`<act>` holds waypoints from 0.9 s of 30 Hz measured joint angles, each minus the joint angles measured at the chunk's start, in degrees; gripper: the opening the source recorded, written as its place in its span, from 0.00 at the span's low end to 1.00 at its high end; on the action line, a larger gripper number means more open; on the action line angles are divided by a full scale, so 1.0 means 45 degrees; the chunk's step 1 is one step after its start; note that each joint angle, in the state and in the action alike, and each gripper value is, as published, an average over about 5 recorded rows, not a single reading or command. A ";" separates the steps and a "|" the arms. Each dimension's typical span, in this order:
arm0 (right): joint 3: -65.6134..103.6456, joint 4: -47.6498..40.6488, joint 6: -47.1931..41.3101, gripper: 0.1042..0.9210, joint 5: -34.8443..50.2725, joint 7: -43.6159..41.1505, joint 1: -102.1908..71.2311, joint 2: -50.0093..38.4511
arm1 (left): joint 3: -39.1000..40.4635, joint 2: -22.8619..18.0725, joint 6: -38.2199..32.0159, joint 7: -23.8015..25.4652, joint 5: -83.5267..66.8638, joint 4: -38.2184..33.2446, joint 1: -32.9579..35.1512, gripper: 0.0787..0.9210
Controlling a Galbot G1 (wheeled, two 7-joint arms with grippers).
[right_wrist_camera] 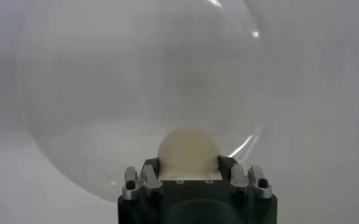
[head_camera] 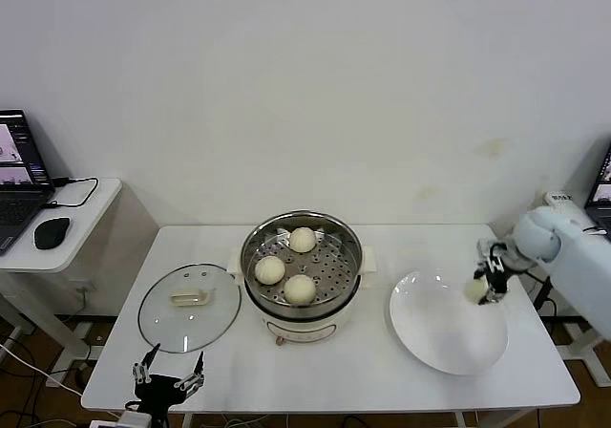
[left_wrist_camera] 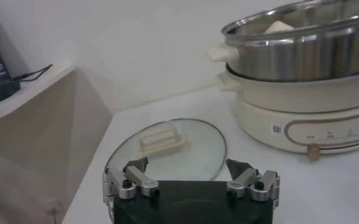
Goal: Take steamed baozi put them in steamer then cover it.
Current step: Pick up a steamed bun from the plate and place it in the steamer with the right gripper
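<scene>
Right gripper (head_camera: 480, 289) pinching last baozi (head_camera: 474, 290) above plate (head_camera: 449, 337) right of steamer (head_camera: 302, 267): probably soft, light, best held gently at sides.

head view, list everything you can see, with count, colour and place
baozi: four, cream-white; three in the steamer, one in the right gripper over the plate
steamer: one, steel on a cream base, table centre
cover: one, clear glass, cream handle, flat on the table left of the steamer
plate: one, white, right of the steamer
table: one, white
side desk: one, white, far left, with laptop and black mouse
left gripper: open, near table edge, by the cover
right gripper: shut on a baozi
</scene>
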 measured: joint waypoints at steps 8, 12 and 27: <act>-0.2288 0.0394 -0.0742 0.61 0.2313 -0.0311 0.3244 0.1074 | -0.0229 -0.0027 -0.0029 -0.0077 0.0009 -0.0397 -0.0094 0.88; -0.3362 0.0351 -0.1107 0.61 0.3386 -0.0383 0.4637 0.1962 | -0.0328 0.0000 -0.0107 -0.0147 0.0026 -0.0610 -0.0057 0.88; -0.6345 -0.0421 -0.2103 0.61 0.5868 -0.0376 0.7065 0.5564 | -0.0390 0.0087 -0.0210 -0.0201 -0.0209 -0.1014 0.0076 0.88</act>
